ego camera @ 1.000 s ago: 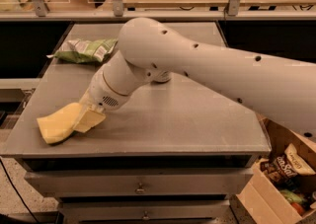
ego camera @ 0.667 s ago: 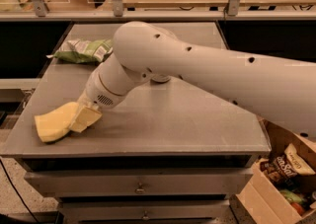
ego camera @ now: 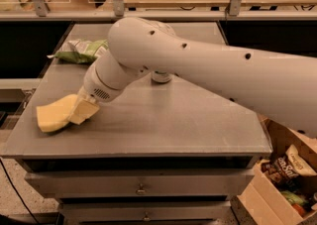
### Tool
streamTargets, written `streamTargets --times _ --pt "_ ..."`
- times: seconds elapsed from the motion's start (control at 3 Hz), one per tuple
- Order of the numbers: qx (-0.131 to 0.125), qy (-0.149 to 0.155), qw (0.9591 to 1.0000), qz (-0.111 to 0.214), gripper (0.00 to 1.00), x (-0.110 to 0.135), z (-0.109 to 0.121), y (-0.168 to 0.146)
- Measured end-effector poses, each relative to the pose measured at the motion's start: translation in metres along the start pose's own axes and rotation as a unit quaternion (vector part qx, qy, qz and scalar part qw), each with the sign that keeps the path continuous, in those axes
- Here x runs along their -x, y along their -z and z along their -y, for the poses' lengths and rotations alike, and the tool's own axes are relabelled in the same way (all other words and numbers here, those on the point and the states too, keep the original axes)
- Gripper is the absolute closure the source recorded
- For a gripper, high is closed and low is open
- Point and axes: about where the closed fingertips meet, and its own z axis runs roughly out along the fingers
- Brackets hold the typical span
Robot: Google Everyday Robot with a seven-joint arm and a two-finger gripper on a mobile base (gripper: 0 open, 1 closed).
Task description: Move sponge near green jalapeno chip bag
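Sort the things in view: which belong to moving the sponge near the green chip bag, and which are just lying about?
Belong to the job:
sponge, front left of the table
green chip bag, back left
gripper, at the sponge

Just lying about:
cardboard box of snack bags beside the table
small round thing behind the arm

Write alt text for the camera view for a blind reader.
A white robot arm reaches across a grey table, its end effector at a yellow sponge near the front edge. A green chip bag lies farther back.
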Motion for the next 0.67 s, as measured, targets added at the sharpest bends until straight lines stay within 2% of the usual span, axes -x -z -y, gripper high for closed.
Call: streamTargets --times 0.33,0.67 --pt "-0.046 0.0 0.9989 -0.004 1.0 0.023 0.022 0.014" --pt "-0.084 -0.008 0.9963 -0.017 1.0 0.035 0.035 0.03"
